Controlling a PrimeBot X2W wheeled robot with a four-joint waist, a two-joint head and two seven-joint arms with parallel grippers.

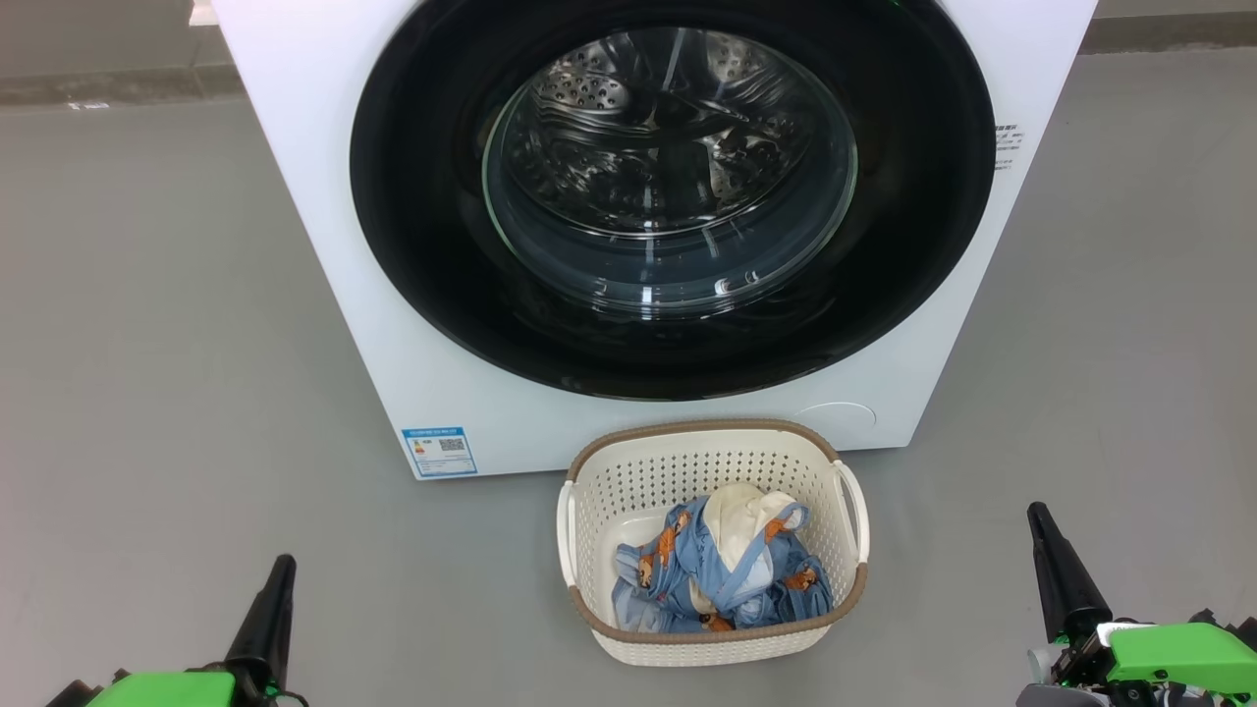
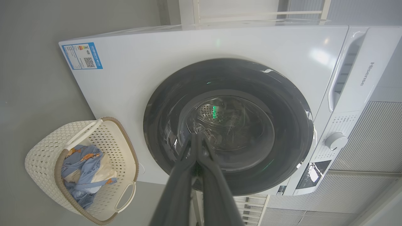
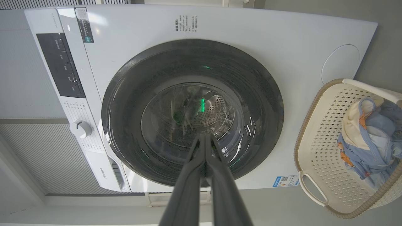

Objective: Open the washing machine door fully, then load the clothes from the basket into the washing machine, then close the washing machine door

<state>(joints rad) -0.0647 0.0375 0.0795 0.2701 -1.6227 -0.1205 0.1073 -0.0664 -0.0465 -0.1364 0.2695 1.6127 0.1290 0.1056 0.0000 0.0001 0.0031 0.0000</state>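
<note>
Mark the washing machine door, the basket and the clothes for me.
washing machine door (image 1: 670,177), head view, centre of its glass bowl.
basket (image 1: 687,471), head view, far perforated wall.
clothes (image 1: 727,579), head view, blue fabric in the bundle.

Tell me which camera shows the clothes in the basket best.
The head view: it looks down into the basket, so the clothes lie in plain sight, near the middle. The left wrist view shows them small and sideways at lower left. The right wrist view shows them at the frame's right edge.
</note>
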